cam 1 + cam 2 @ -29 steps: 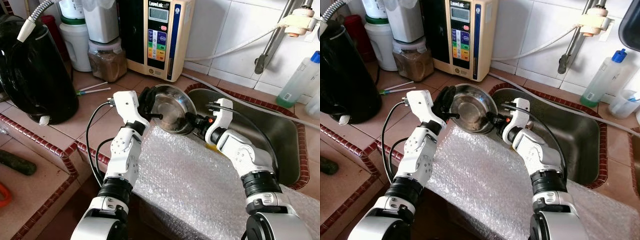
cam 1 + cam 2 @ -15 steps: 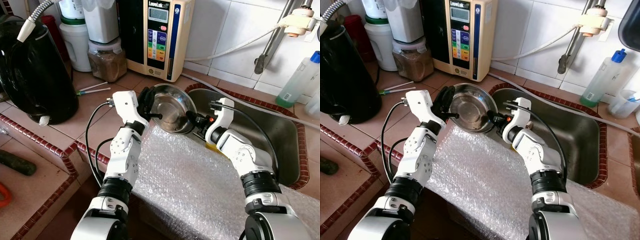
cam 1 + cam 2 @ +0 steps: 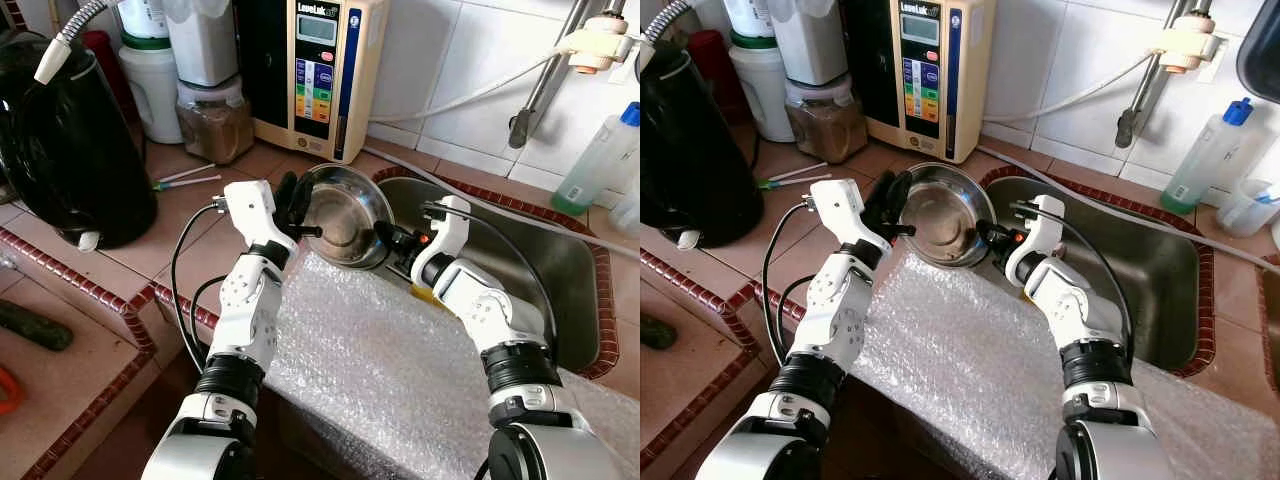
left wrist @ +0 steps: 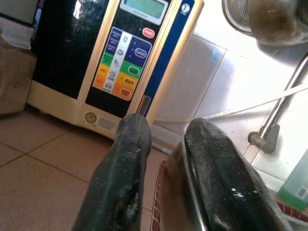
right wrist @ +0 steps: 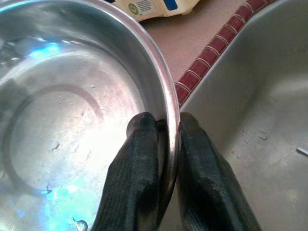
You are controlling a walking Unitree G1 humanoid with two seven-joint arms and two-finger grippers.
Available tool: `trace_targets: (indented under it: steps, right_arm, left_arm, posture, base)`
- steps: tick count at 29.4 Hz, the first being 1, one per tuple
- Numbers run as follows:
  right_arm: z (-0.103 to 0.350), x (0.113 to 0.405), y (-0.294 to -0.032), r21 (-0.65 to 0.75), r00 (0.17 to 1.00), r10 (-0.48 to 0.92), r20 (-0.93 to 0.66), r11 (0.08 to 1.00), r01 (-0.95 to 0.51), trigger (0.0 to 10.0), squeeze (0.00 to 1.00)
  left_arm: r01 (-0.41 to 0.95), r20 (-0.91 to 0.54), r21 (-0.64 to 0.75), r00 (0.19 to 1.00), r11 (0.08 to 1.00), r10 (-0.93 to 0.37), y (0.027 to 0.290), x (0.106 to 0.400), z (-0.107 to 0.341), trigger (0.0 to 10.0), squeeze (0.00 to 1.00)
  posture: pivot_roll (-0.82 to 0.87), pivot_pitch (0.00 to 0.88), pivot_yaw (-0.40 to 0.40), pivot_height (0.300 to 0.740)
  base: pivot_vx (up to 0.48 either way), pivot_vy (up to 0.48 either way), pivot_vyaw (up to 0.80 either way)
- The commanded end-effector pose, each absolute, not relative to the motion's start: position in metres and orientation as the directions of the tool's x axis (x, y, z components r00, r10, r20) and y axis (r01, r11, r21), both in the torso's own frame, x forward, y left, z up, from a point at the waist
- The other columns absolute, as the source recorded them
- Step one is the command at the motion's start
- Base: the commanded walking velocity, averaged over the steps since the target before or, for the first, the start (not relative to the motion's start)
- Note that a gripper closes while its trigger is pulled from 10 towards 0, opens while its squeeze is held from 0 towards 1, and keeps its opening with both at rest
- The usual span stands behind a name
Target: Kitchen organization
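Observation:
A stainless steel bowl (image 3: 340, 215) hangs tilted on its side over the counter, at the sink's left corner. My right gripper (image 3: 385, 237) is shut on its right rim; in the right wrist view the two fingers (image 5: 144, 159) pinch the rim of the bowl (image 5: 72, 120), one inside and one outside. My left gripper (image 3: 298, 210) is at the bowl's left rim. In the left wrist view its fingers (image 4: 125, 183) stand apart, open, with the metal rim (image 4: 175, 192) in the gap, close to one finger.
Bubble wrap (image 3: 400, 370) covers the counter front under both arms. The steel sink (image 3: 540, 270) lies to the right. A water ioniser (image 3: 315, 70), a jar of brown powder (image 3: 213, 120) and a black kettle (image 3: 70, 140) stand behind and left. A green bottle (image 3: 600, 160) stands far right.
The bowl is still about where it was between the two grippers. Both arms have barely moved.

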State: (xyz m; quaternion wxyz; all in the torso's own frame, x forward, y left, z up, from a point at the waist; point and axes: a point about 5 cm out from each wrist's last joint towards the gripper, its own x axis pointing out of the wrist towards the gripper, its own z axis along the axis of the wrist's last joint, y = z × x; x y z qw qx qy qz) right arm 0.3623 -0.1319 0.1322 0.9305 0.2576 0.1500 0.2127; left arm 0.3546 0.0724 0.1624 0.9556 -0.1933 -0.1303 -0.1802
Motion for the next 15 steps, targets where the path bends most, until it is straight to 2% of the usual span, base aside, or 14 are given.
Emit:
trace_targets:
  steps: [1,6,15]
  right_arm:
    - [0.120,0.357,-0.112,0.544,0.807,0.545,-0.226,0.758,-0.360,0.0,0.00]
    - [0.120,0.357,-0.112,0.539,0.815,0.533,-0.228,0.766,-0.350,0.0,0.00]
    - [0.128,0.366,-0.120,0.504,0.877,0.432,-0.210,0.816,-0.282,0.0,0.00]
  left_arm:
    - [0.463,0.378,-0.328,0.863,0.823,-0.335,0.051,0.352,0.180,10.0,1.00]
    - [0.472,0.371,-0.316,0.860,0.823,-0.351,0.050,0.352,0.179,10.0,1.00]
    - [0.518,0.349,-0.292,0.840,0.804,-0.415,0.041,0.347,0.174,10.0,1.00]
  posture:
    - [0.05,0.000,-0.030,0.740]
    - [0.06,0.000,-0.030,0.740]
    - [0.05,0.000,-0.029,0.740]
  base:
    - [0.000,0.000,0.00]
    - [0.000,0.000,0.00]
    - [0.000,0.000,0.00]
